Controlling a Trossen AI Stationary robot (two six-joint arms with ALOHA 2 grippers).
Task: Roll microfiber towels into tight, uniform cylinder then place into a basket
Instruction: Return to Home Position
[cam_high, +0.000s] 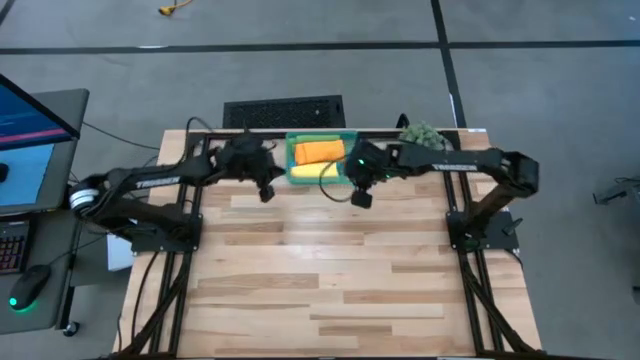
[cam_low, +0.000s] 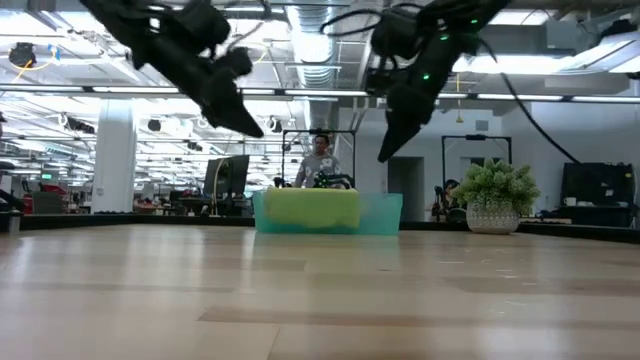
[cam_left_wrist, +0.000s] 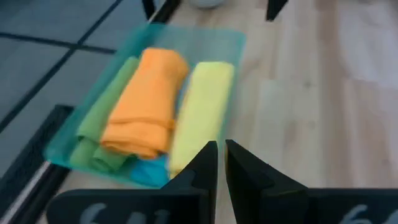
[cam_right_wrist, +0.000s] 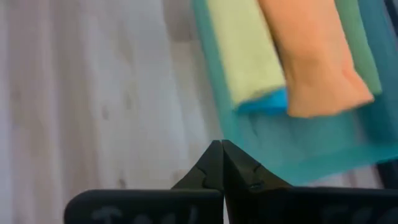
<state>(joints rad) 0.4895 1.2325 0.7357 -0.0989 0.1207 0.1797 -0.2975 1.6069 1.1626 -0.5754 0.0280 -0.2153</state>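
Wrap-up stage, judging by the layout: all four towels are rolled and inside the basket (cam_high: 290, 165), which stands at 12 o'clock on the counter (cam_high: 330, 270), against its far edge. Nothing is left flat on the wood, so the step in hand reads as the return to home.

The basket's long axis runs 9 to 3 o'clock, parallel to the far edge. The rolls lie the same way, ends pointing at 9 and 3. The orange towel (cam_high: 320, 151) rests on top at the middle, with the yellow towel (cam_high: 312, 170) beside it on the 6 o'clock side. The green towel (cam_left_wrist: 106, 118) sits on the 12 o'clock side. The blue towel (cam_left_wrist: 149, 169) is mostly buried, only its two ends peeking out under the orange and yellow.

The left claw (cam_high: 266, 193) hangs above the counter at the basket's 8 o'clock, all but closed, with a thin slit between the fingers and nothing held. The right claw (cam_high: 361, 198) hangs at the basket's 4 o'clock, fingers pressed together, also empty.

The next move likely needs no grasp. Each arm would pull back toward its own base, left to 9 o'clock and right to 3, staying high enough to miss the basket wall.
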